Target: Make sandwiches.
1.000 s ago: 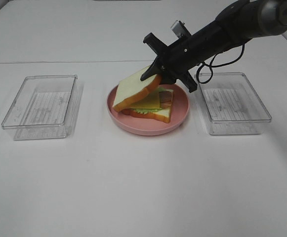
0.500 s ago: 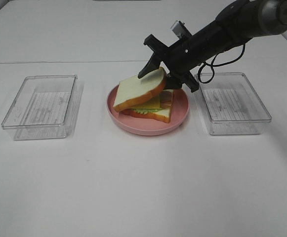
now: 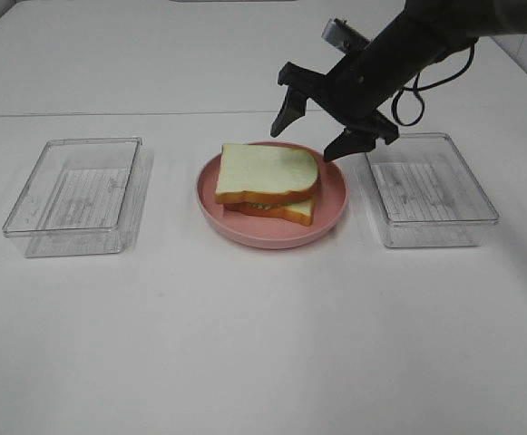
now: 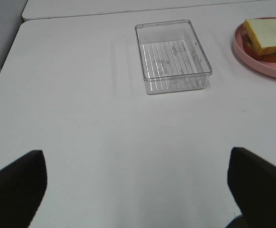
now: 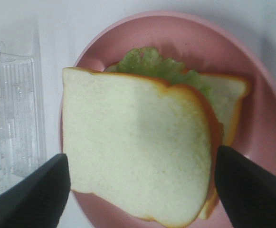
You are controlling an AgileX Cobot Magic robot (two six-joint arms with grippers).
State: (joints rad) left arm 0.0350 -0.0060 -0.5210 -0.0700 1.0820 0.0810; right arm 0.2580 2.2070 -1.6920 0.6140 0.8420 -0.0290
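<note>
1. While the right pincer [image 3: 335, 129] hangs above the far edge of the pink plate [image 3: 336, 195] in the high view, its two black fingers stand wide apart and hold nothing. The sandwich [image 3: 268, 184] lies on the plate in the middle of the white tabletop [image 3: 263, 335], clear of the fingers. The top bread slice [image 3: 266, 172] sits flat on the stack, and a bit of green lettuce shows between it and the bottom slice [image 3: 297, 211]. One clear tray [image 3: 74, 196] stands well to the left of the plate, and a second clear tray [image 3: 429, 188] stands just beside the plate on the right. The left pincer does not appear in this view.

2. In the left wrist view, the two dark fingertips [image 4: 15, 183] of the left pincer [image 4: 138, 183] show at the picture's lower corners, far apart, with only bare tabletop between them. Beyond them stands the left clear tray [image 4: 173, 56], and further on a part of the plate [image 4: 252, 59] with the sandwich [image 4: 268, 38] on it.

3. In the right wrist view, the fingertips [image 5: 31, 194] of the right pincer [image 5: 142, 190] are wide open on both sides of the top bread slice [image 5: 135, 166] and seem not to touch it. Green lettuce [image 5: 147, 64] sticks out from under the bread, the corner of the bottom slice [image 5: 230, 102] shows beside it, and the pink plate [image 5: 266, 142] lies under all.
</note>
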